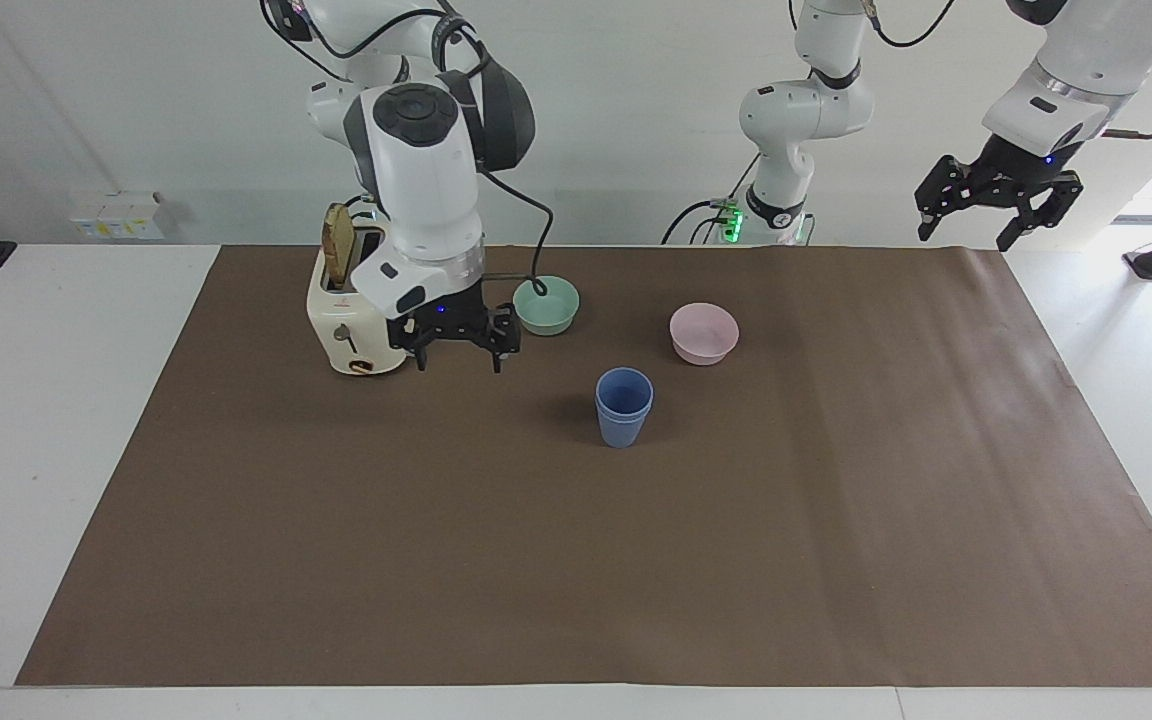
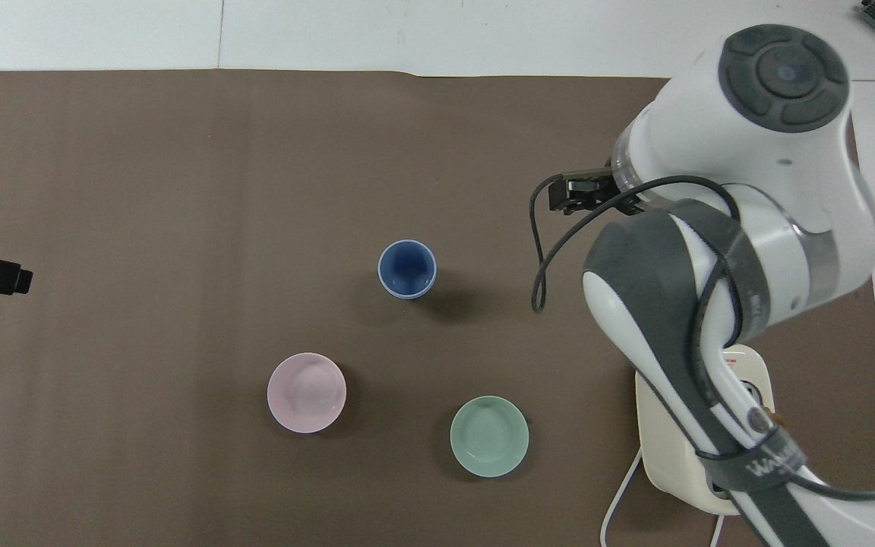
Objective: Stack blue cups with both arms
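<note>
The right gripper (image 1: 454,338) hangs in the upper left of the facing view, fingers spread apart and pointing down, holding nothing. It is up over the brown mat (image 1: 576,560), just beside the cream toaster (image 1: 354,318). Its arm bends sharply: the white forearm drops almost straight down from a raised elbow, with a round grey joint cap at the top. In the overhead view this arm fills the right edge of the frame, and only a dark part of the gripper (image 2: 579,192) shows under the wrist.

The left gripper (image 1: 998,205) waits high in the upper right of the facing view, above the mat's edge, fingers open and empty, the wrist tilted downward.

The blue cups (image 1: 624,406) stand upright near the centre of the frame, one nested inside the other, apart from both grippers. Above them in the facing view sit a pink bowl (image 1: 704,332) and a mint-green bowl (image 1: 546,304). A slice of toast (image 1: 339,245) sticks up from the toaster.
</note>
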